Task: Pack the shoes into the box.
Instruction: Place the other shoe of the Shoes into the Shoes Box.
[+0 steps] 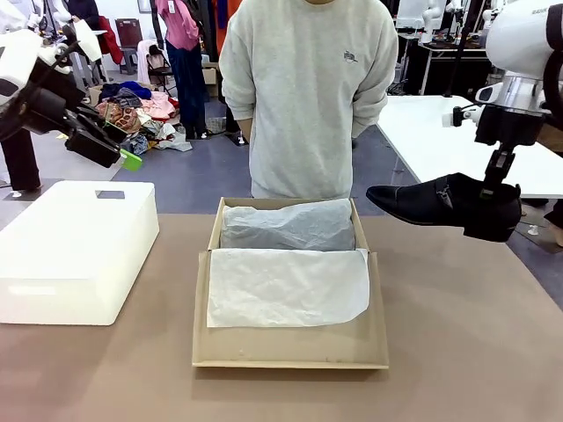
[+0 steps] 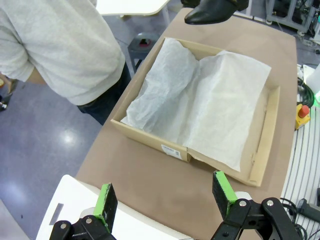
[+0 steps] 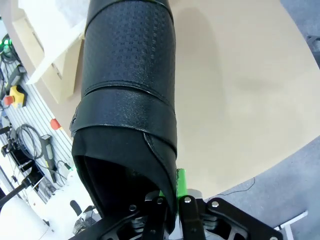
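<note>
A brown cardboard box (image 1: 290, 356) lies open at the table's middle, lined with white tissue paper (image 1: 286, 286). Up to its right hangs one black shoe (image 1: 435, 202), toe pointing left towards the box. My right gripper (image 1: 493, 185) is shut on the shoe's heel rim. In the right wrist view the shoe (image 3: 130, 75) stretches away from the right gripper (image 3: 170, 202), with the box (image 3: 52, 60) at the upper left. My left gripper (image 1: 119, 145) is raised at the far left, open and empty. Ahead of the left gripper (image 2: 164, 192) lie the box (image 2: 150, 140) and the shoe's toe (image 2: 210, 11).
A white plastic bin (image 1: 75, 251) stands left of the box, under my left arm. A person (image 1: 308, 97) in a grey sweatshirt stands at the far edge behind the box. Bare brown table (image 1: 466, 316) spreads right of the box. A white table (image 1: 440, 141) stands behind on the right.
</note>
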Robot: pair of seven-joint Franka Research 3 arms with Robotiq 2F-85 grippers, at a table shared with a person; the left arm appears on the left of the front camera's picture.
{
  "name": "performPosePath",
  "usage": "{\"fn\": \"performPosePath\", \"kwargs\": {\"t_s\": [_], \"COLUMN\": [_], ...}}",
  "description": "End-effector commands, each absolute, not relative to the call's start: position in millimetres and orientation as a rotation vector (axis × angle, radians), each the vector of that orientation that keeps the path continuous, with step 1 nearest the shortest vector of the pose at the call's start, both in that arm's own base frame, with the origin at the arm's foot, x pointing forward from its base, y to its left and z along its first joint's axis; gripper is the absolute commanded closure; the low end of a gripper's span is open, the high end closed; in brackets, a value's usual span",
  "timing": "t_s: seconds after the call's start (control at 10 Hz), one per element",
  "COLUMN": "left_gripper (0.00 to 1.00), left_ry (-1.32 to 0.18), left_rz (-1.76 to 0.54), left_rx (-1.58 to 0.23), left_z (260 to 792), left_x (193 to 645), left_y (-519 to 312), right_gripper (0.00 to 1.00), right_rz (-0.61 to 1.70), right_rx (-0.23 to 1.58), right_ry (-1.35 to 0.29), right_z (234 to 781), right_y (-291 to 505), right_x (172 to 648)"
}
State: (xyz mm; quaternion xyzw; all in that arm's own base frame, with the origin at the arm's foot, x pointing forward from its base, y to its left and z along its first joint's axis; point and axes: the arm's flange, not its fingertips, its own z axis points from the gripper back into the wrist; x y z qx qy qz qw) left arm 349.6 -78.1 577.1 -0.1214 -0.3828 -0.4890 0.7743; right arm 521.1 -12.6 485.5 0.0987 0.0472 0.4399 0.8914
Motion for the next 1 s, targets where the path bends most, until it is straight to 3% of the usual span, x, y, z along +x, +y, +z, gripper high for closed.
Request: {"fn": "performPosePath", "kwargs": {"t_s": [0.0, 0.4, 0.9], "left_gripper": [0.00, 0.00, 0.00], "left_ry": [-0.838, -0.838, -0.838], "left_rz": [-1.075, -1.075, -1.075], "left_rx": [-0.278, -0.278, -0.278], "left_z": [576.4, 576.4, 576.4], "left_x": [350.3, 350.3, 350.3], "left_y": [-77.1, -77.1, -77.1], "right_gripper": [1.00, 1.00, 1.00], "right_rz": [0.911, 0.902, 0.479], "right_rx": [0.213, 0.213, 0.158], "right_ry": [0.098, 0.110, -0.039], "right_z": [482.2, 477.7, 528.0], "right_y": [-20.6, -19.4, 42.0], "right_x": [523.0, 523.2, 490.0]}}
